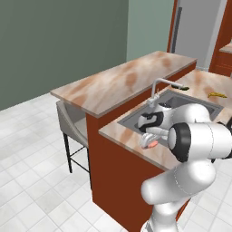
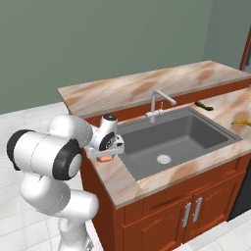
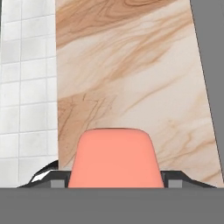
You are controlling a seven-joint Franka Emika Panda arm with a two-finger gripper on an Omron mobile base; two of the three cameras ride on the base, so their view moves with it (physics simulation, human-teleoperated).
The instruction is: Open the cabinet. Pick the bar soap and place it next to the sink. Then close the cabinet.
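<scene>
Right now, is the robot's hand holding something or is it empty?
Gripper: closed on the bar soap, holding it over the marble counter beside the sink.

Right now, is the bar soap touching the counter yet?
Cannot tell. The hand view shows the bar soap held between the gripper fingers above the marble counter, but no contact line or gap underneath shows plainly.

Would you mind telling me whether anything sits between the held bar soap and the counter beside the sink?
Nothing visible does. The gripper holds the bar soap just over the marble counter left of the sink, and the hand view shows bare stone ahead of it.
</scene>
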